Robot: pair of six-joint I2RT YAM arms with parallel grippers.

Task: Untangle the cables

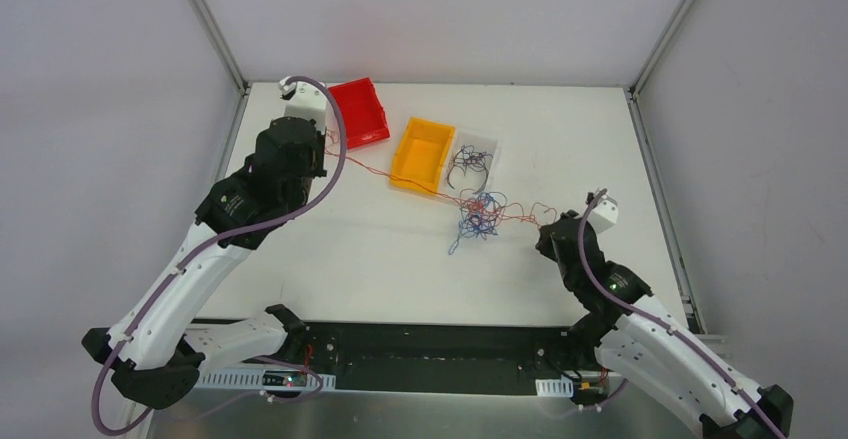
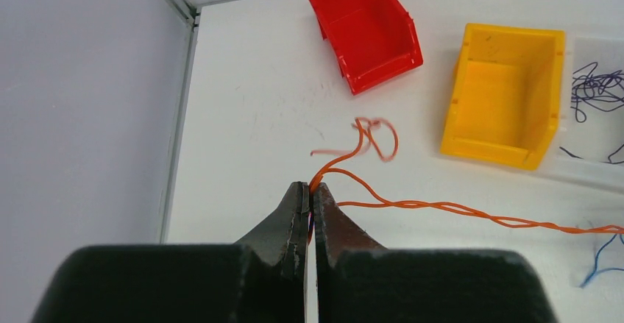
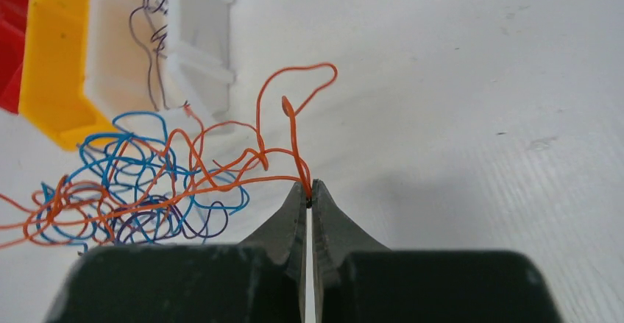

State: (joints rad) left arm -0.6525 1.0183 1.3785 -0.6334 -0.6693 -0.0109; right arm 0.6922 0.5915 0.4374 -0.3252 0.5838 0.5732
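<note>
The cables (image 1: 480, 213) lie as a tangle of thin orange, blue and dark wires at mid-table; the same cables (image 3: 140, 190) fill the left of the right wrist view. An orange strand (image 2: 471, 211) runs taut from the tangle leftward, and my left gripper (image 2: 310, 188) is shut on its end, with a loose curl (image 2: 375, 135) beyond the tips. In the top view the left gripper (image 1: 322, 144) sits by the red bin. My right gripper (image 3: 309, 186) is shut on an orange wire at the tangle's right side, and shows in the top view as the right gripper (image 1: 545, 229).
A red bin (image 1: 360, 111) stands at the back left, a yellow bin (image 1: 422, 151) beside it, and a clear tray (image 1: 475, 164) holding dark wires to its right. Grey walls and metal frame rails border the table.
</note>
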